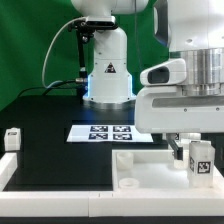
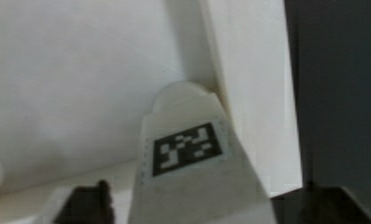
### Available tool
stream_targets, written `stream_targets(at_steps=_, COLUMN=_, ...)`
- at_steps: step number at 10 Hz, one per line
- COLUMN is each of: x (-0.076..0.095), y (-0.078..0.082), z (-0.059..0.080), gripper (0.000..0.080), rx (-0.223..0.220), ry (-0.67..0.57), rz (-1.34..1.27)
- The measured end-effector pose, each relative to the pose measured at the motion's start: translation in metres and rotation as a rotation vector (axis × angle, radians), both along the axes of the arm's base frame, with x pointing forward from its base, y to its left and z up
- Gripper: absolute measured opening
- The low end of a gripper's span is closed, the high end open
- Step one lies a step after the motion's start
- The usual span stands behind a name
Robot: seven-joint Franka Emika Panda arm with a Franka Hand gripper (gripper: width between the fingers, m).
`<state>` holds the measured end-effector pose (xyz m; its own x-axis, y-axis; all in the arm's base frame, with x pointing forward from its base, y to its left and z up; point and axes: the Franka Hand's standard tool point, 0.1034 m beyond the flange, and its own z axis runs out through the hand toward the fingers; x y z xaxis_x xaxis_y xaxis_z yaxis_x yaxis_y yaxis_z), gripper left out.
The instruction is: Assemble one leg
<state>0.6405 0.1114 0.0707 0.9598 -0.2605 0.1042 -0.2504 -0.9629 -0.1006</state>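
Observation:
My gripper [image 1: 194, 150] hangs over the exterior view's right and is closing on a leg [image 1: 199, 161], a short white post with a black-and-white tag, upright. In the wrist view the leg [image 2: 196, 160] points away from the camera between the dark fingertips [image 2: 89, 205], its far end close to the raised rim of the white tabletop [image 2: 75, 90]. The tabletop [image 1: 160, 196] lies flat at the front right, under the leg. Whether the leg's lower end touches it I cannot tell. A second leg [image 1: 13, 138] lies at the far left.
The marker board [image 1: 110, 132] lies on the black mat [image 1: 50, 130] behind the tabletop. The robot's white base [image 1: 108, 70] stands at the back centre. A white bar [image 1: 50, 190] edges the mat at the front left.

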Motion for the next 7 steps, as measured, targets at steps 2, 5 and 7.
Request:
stream_targets(at_steps=2, x=-0.0001, y=-0.0004, z=-0.0003, gripper=0.0281, rx=0.011, ry=0.006, rz=-0.082)
stream_targets(at_steps=5, x=0.0000, y=-0.0018, z=-0.0003, gripper=0.0284, rx=0.043, ry=0.026, rz=-0.356)
stream_targets(at_steps=7, x=-0.0005, y=-0.0023, z=0.0000, gripper=0.0284, rx=0.066, ry=0.045, rz=-0.563)
